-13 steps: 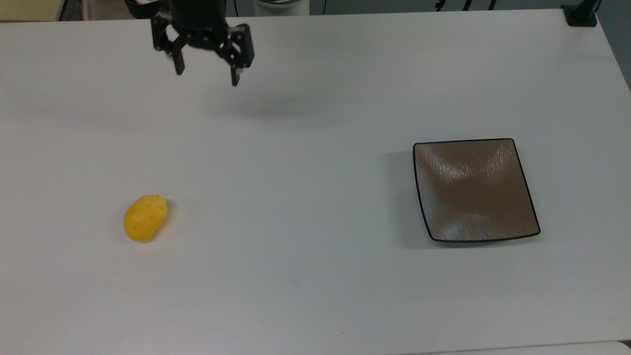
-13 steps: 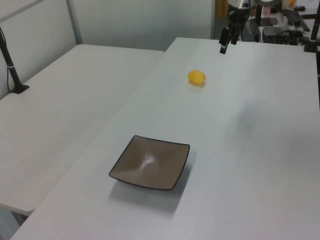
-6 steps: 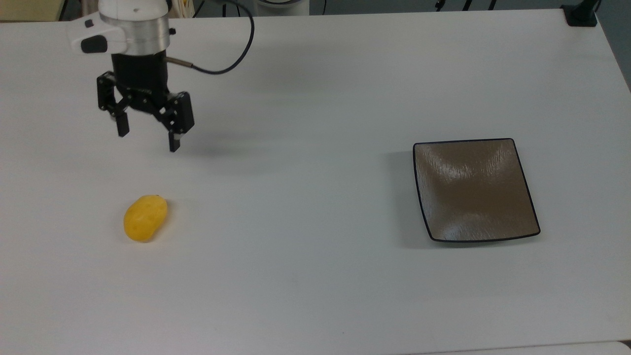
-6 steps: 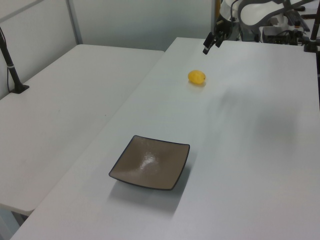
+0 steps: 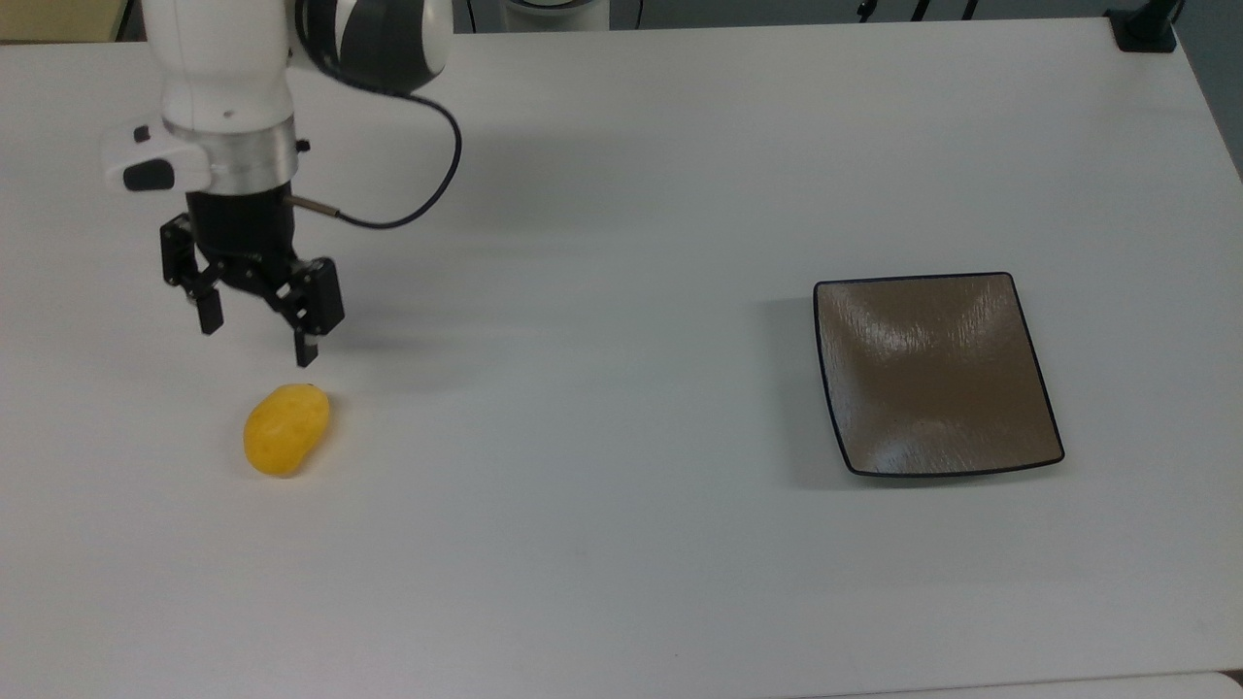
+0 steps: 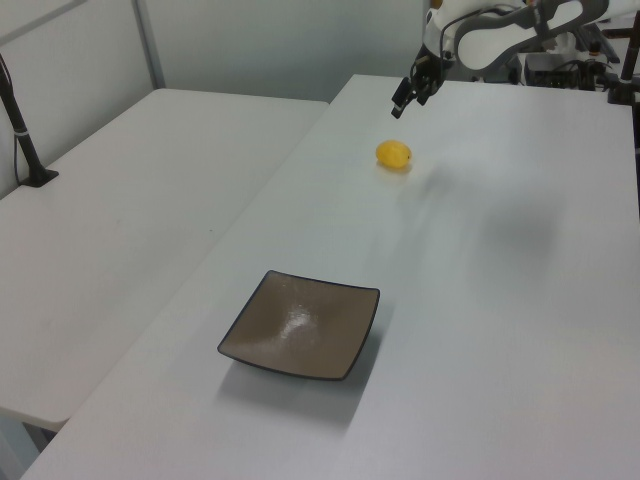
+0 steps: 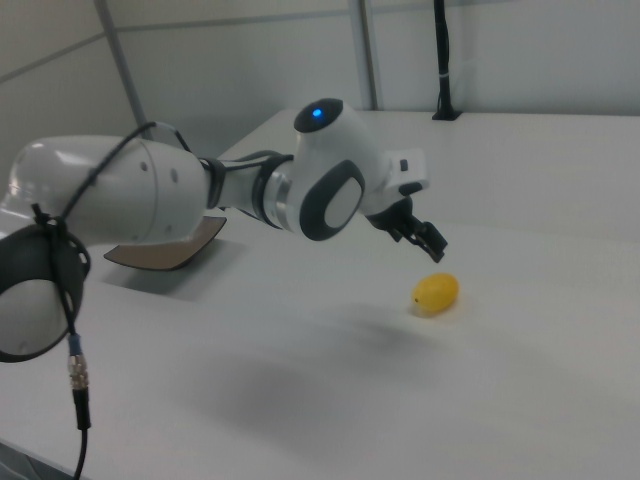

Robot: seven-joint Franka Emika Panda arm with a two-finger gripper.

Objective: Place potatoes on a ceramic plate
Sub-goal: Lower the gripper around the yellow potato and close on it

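Tool (image 5: 256, 342) hovering with fingers spread wide and empty, just beyond the potato (image 5: 285, 429) toward the top view's far side. Potato lying alone on the white table (image 5: 602, 544), well apart from the ceramic plate (image 5: 934, 374) at the top view's right. Approach step, probably; height above table hard to judge. Next: centre over potato, descend, close.

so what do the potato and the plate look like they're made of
The potato: probably plastic or rubber, a toy, judging by its even bright yellow, smooth skin and shallow dimples. The plate: looks like glazed ceramic, with glossy brown-grey streaks, bright reflections and a thin dark rim.
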